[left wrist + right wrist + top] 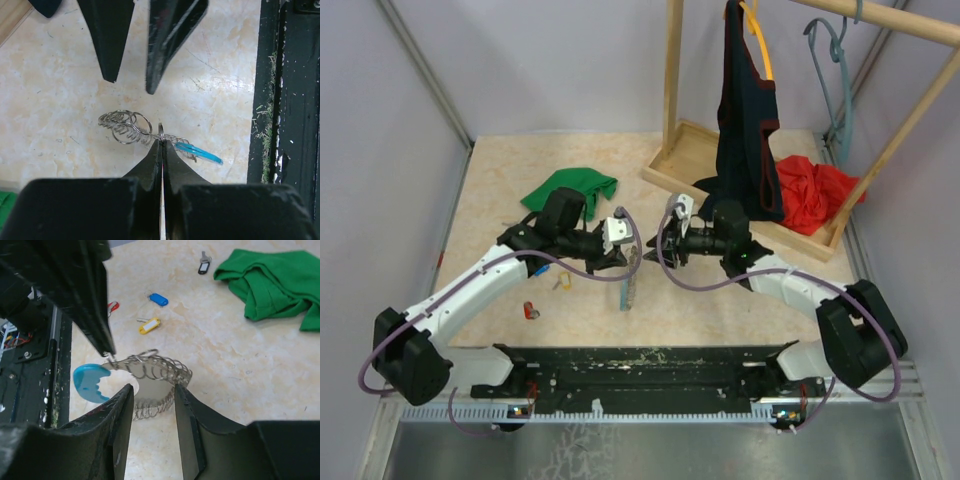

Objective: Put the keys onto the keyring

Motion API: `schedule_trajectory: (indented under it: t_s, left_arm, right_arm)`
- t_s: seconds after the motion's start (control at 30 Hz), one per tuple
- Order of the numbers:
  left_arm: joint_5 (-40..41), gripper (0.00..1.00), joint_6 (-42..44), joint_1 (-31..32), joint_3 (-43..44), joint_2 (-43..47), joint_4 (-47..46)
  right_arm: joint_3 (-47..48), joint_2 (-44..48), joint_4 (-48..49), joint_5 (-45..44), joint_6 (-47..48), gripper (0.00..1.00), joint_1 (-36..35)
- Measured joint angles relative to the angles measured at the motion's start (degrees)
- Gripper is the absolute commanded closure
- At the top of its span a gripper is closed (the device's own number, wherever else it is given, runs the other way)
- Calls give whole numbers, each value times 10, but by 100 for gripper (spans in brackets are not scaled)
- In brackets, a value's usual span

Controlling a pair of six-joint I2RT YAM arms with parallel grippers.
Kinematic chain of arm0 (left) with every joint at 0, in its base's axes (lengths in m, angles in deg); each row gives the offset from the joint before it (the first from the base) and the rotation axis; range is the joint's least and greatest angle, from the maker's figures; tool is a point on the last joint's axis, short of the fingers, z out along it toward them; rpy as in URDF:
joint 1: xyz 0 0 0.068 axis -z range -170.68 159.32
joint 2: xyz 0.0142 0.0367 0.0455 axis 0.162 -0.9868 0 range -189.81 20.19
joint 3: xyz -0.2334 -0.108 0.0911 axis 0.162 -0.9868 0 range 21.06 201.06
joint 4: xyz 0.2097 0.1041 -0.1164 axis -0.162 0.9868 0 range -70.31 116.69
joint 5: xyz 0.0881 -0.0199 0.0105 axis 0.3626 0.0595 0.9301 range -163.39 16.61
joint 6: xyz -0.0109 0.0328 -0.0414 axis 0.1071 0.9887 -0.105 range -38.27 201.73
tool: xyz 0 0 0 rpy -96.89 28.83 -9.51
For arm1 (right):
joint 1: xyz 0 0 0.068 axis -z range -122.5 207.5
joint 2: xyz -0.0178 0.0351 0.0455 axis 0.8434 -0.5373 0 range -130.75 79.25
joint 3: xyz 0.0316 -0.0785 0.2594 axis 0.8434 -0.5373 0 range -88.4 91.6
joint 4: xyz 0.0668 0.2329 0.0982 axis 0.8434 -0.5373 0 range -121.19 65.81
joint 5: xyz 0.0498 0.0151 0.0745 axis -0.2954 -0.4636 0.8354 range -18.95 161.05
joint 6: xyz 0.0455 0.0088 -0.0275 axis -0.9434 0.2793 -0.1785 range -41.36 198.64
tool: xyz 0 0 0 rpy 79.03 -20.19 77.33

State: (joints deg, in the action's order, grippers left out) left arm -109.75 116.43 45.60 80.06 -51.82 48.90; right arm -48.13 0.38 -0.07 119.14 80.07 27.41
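My L pincer (161, 144) is pressed together on one ring of the keyring (131, 126), front-centre of the table btwn both arms, its light blue tag (199, 152) toward the black rail (290, 120). R pincer (152, 390) is spread, tips near the chain, not gripping it. Blue key (158, 299), yellow key (149, 326) & red key (112, 305) lie loose on the tabletop (740, 300), apart from the ring. Surface: beige, marbled, scuffed. Green cloth (570, 190) further back. Pale walls; wooden rack (672, 90) back-right w/ dark garment (745, 130), red cloth (815, 190) on its base.
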Motion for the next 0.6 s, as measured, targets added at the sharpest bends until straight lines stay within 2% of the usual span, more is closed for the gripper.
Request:
schedule_trajectory:
  t_s: [0.27,0.6]
  left_arm:
    - [4,100,-13,0,8,-15,9]
    - [3,100,-18,0,22,-22,25]
  right_arm:
    - [-16,37,-1,-1,89,61,-54]
    - [7,26,-38,0,141,73,-79]
